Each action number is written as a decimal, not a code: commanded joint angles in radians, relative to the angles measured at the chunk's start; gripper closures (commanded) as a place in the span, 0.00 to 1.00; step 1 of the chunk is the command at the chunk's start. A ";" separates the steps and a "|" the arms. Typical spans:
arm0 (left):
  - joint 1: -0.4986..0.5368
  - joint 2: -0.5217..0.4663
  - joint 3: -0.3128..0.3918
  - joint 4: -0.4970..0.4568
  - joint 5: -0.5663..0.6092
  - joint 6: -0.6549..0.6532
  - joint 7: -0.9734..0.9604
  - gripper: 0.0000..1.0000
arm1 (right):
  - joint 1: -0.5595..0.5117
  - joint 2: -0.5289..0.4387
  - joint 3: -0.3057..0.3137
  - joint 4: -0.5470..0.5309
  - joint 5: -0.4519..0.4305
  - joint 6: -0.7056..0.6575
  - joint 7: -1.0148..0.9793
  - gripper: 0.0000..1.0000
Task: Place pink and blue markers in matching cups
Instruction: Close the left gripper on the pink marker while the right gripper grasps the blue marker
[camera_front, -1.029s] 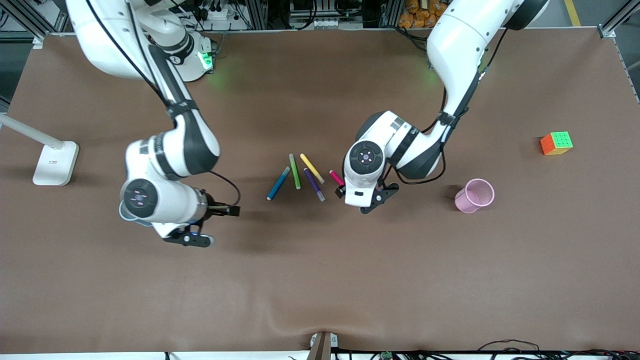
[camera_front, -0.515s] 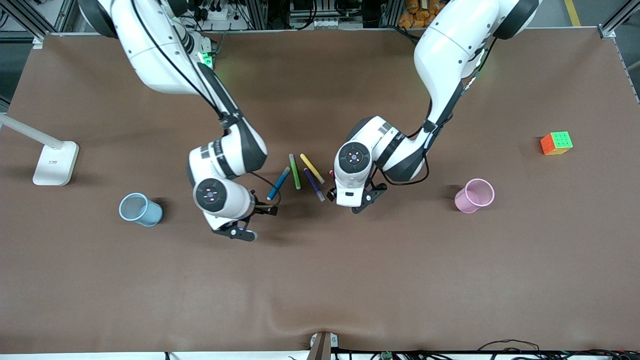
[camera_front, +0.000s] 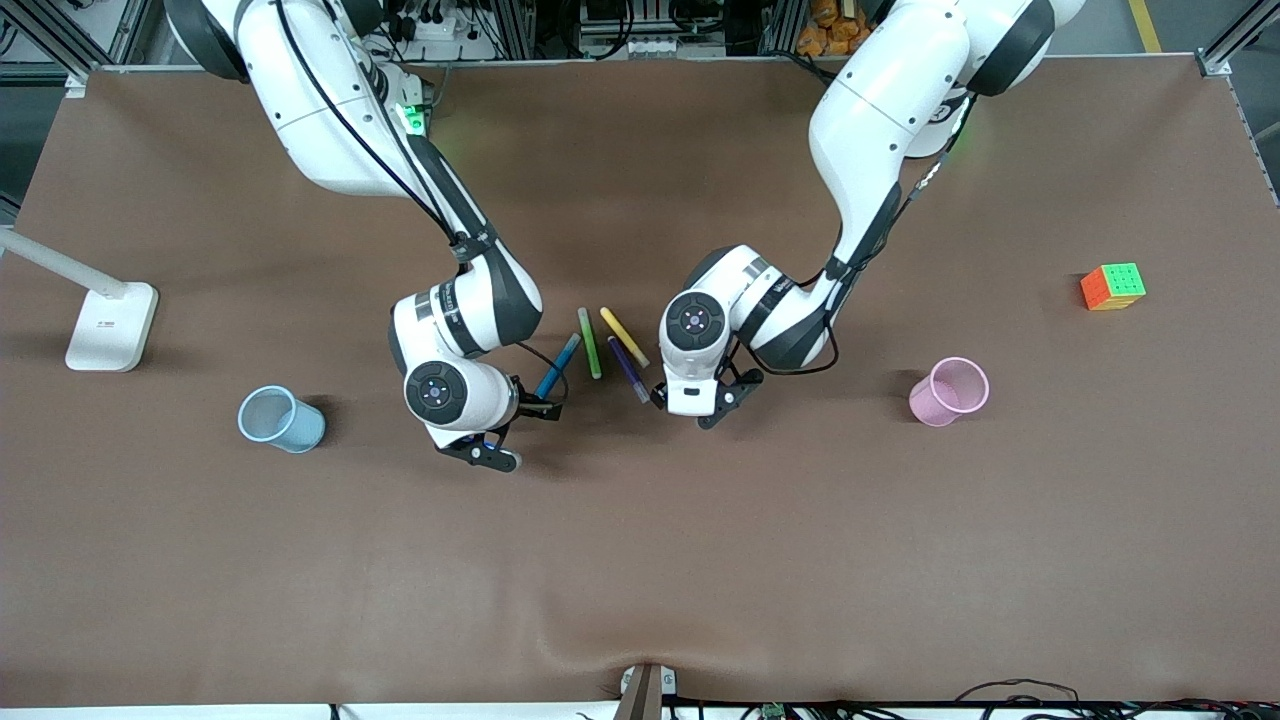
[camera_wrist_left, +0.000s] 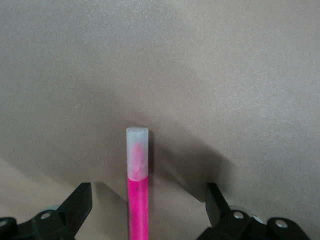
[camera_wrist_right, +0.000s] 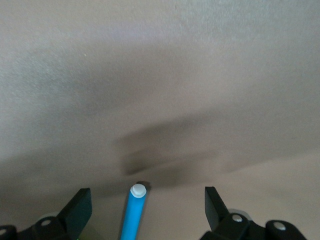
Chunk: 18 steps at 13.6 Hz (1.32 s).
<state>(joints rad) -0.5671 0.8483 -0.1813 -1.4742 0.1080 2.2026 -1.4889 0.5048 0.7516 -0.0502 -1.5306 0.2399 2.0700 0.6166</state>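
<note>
Pink marker (camera_wrist_left: 137, 200) and blue marker (camera_wrist_right: 133, 215) flat on tabletop (camera_front: 640, 560), each framed by a spread gripper, left (camera_wrist_left: 147, 210) and right (camera_wrist_right: 147, 210); risk: off-centre closing rolls one into the neighbouring purple pen (camera_front: 628, 369).

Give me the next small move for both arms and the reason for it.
Probably close both sets of fingers. The left gripper stands open with the magenta-pink felt-tip marker centred between its fingers, and the right gripper stands open around the slim blue felt-tip marker. Both markers lie on the brown table, not yet gripped.
</note>
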 joint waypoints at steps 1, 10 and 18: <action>-0.011 0.011 0.011 0.023 0.022 0.006 -0.043 0.17 | 0.011 -0.006 -0.005 -0.029 0.019 0.012 0.017 0.09; -0.001 0.005 0.011 0.025 0.021 0.005 -0.036 0.89 | 0.034 0.011 -0.005 -0.056 0.094 0.075 0.014 0.89; 0.058 -0.043 0.011 0.020 0.029 -0.017 -0.025 1.00 | -0.035 -0.011 -0.011 -0.008 0.087 -0.014 -0.011 1.00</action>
<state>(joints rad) -0.5333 0.8401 -0.1686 -1.4475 0.1135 2.2085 -1.5083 0.4997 0.7633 -0.0660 -1.5625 0.3167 2.1073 0.6178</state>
